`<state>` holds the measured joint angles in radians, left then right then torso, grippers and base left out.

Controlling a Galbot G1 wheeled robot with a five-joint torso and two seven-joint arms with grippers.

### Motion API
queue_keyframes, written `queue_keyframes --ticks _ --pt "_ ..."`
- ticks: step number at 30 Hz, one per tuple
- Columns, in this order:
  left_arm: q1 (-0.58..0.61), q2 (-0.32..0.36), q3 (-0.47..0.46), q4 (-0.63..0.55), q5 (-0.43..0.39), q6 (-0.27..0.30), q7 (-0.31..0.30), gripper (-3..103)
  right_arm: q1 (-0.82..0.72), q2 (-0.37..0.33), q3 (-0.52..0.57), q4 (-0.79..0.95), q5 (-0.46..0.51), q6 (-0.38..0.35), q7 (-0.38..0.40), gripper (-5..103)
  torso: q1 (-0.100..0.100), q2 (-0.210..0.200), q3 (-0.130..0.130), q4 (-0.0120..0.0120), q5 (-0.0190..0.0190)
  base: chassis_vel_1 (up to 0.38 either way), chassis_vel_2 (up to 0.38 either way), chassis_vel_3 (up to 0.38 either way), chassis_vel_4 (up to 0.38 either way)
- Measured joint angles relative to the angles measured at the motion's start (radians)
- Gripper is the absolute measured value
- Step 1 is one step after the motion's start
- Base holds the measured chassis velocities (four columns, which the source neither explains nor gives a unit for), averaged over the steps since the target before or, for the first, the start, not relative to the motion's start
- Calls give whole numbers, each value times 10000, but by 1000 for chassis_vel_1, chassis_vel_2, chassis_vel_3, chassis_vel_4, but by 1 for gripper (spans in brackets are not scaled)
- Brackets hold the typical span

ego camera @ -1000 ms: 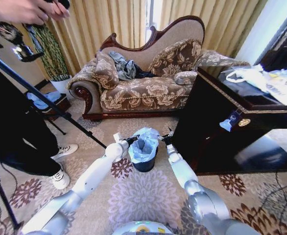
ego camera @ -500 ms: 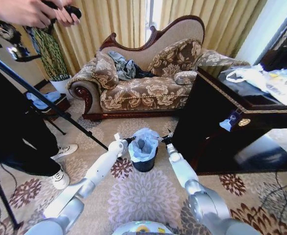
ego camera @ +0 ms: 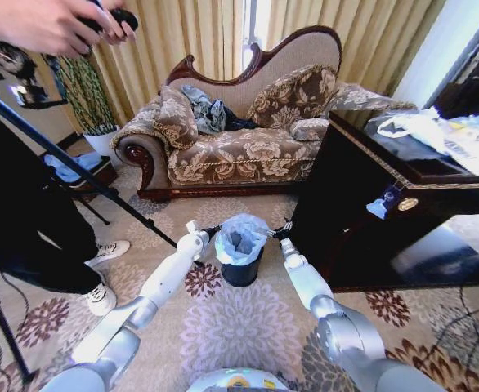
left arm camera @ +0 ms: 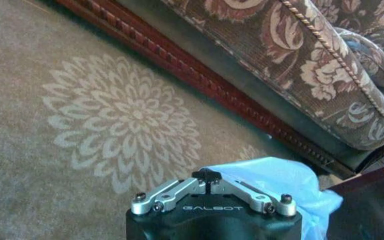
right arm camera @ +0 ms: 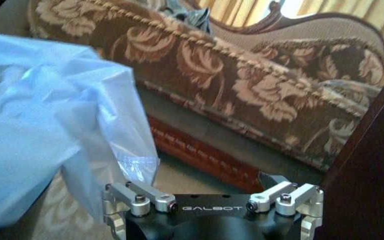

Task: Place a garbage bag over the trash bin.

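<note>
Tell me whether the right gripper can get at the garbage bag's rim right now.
Probably yes: the right gripper sits open right beside the garbage bag draped over the trash bin, with nothing between them.

Everything here sits on a beige carpet (ego camera: 248, 322) with big floral medallions, some pale, some maroon. The small black trash bin (ego camera: 240, 272) stands on it about dead center, draped with the pale blue garbage bag (ego camera: 241, 237). At 12 o'clock from the bin there's the brocade sofa (ego camera: 239, 131) with its dark wood base on the carpet. At 3 o'clock, just beside the bin, a dark wooden cabinet (ego camera: 370, 220). Around 9 o'clock, well apart, tripod legs (ego camera: 76, 175) and a person's white sneakers (ego camera: 105, 278) are planted on the floor.
</note>
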<state>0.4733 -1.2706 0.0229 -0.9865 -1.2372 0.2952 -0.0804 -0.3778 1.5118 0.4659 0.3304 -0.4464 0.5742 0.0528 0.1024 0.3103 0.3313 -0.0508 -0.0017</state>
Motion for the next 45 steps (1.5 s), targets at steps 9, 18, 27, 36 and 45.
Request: queue_keyframes --ticks 9,18,27,36,45 --pt "35 -33 -52 230 81 -37 102 0 -613 -91 -6 231 -215 -148 -434 100 0 0 0 0 1 0 0 0 0" --pt "155 -58 -79 288 199 -113 184 0 -1094 -309 17 777 -91 -331 -1062 100 0 0 0 -1 -1 0 0 0 0" --pt "436 296 -127 -374 -49 -22 122 0 -1974 -624 -68 2770 1697 -1771 -2508 100 0 0 0 0 2 0 0 0 0" --pt "709 595 -174 -1053 -249 53 43 0 -2376 -1358 -557 5189 4002 -4386 -3808 100 0 1 -1 -1 2 0 0 0 0" --pt "772 843 -166 -1432 -427 150 12 0 -2517 -2117 -1418 6354 5797 -7457 -4925 100 0 0 0 -1 5 0 0 0 0"
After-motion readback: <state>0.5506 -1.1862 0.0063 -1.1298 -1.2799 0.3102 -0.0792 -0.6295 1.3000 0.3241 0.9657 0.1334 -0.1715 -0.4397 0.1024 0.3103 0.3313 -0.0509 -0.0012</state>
